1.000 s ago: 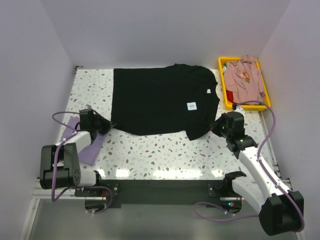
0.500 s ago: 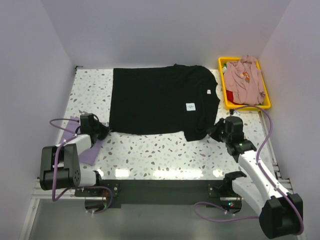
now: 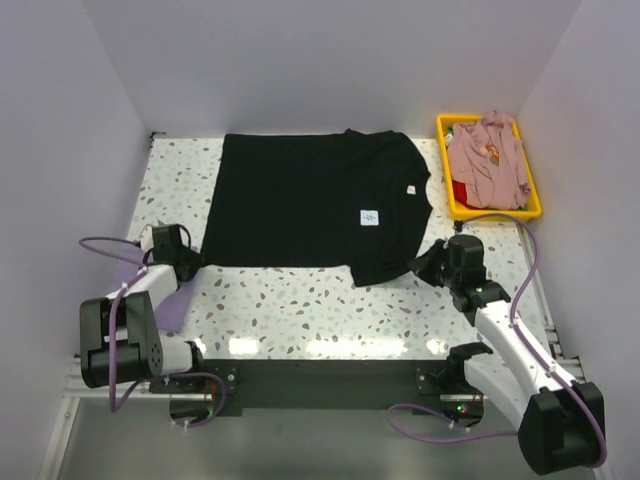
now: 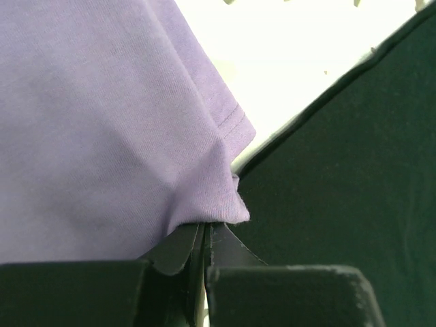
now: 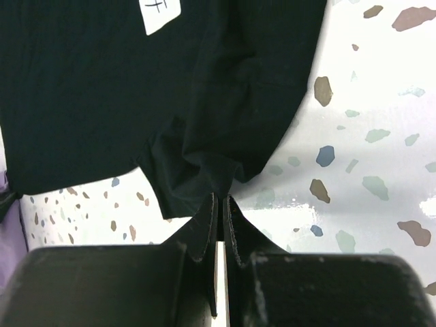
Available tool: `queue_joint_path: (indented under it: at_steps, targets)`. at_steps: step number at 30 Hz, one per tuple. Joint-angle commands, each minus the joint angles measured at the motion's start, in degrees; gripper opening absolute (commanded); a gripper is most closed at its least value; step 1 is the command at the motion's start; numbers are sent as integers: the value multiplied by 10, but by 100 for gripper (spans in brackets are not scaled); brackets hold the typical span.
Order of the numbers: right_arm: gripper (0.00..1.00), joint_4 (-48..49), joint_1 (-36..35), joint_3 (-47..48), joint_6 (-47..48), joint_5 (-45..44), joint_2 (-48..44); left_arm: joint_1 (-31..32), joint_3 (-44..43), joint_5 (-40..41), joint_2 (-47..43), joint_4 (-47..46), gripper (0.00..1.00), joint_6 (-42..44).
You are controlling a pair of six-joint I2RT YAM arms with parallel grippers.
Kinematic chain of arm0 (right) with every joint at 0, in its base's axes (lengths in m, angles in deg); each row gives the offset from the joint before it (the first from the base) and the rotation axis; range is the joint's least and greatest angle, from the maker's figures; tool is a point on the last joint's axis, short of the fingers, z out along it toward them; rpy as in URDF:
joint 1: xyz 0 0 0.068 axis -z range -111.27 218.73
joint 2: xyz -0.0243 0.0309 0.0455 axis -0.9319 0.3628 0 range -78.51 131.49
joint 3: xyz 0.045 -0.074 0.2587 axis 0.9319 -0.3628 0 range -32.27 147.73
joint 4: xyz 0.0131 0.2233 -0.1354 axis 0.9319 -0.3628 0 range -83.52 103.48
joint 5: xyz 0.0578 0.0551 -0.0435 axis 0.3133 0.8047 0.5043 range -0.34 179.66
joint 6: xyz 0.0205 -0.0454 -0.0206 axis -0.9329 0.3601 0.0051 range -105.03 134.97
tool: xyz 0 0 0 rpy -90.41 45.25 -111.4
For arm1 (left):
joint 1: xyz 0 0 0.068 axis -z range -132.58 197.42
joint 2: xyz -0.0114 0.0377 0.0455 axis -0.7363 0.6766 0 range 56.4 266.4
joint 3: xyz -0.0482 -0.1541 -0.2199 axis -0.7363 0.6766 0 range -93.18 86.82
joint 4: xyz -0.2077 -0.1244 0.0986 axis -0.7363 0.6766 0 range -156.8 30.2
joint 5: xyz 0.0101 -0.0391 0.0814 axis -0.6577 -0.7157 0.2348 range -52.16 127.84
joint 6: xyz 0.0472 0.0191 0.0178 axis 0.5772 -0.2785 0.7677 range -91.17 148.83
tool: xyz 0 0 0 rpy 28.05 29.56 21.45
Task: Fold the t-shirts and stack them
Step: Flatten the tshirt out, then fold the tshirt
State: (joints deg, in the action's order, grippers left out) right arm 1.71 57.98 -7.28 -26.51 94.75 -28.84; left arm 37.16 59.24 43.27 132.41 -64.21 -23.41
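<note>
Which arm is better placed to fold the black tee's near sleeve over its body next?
Right, probably. The right gripper has its jaws shut on the plain black cloth t-shirt at that bunched sleeve. The left gripper is shut at the hem corner, against a lavender cloth tee.

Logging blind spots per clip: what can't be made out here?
Left wrist view: whether the left pincer nips the lavender cloth tee along with the plain black cloth tee; bunched cloth crowds its tips.
Top view: the red thing in the yellow plastic bin; the dusty-pink cloth tee covers it.
</note>
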Motion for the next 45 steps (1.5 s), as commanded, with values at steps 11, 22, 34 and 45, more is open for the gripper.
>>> queue_joint_path:
  at_steps: [11, 22, 34, 45]
  targets:
    - [0, -78, 3, 44, 25, -49, -35, -12, 6, 50, -46, 79, 0, 43]
    - [0, -245, 3, 75, 33, -84, -146, -10, -2, 6, -183, 140, 0, 66]
    - [0, -227, 3, 76, 28, -11, -165, -8, -48, -30, -173, 111, 0, 52]
    - [0, -102, 3, 316, 117, -28, 250, 28, -196, -47, 61, 43, 0, 44]
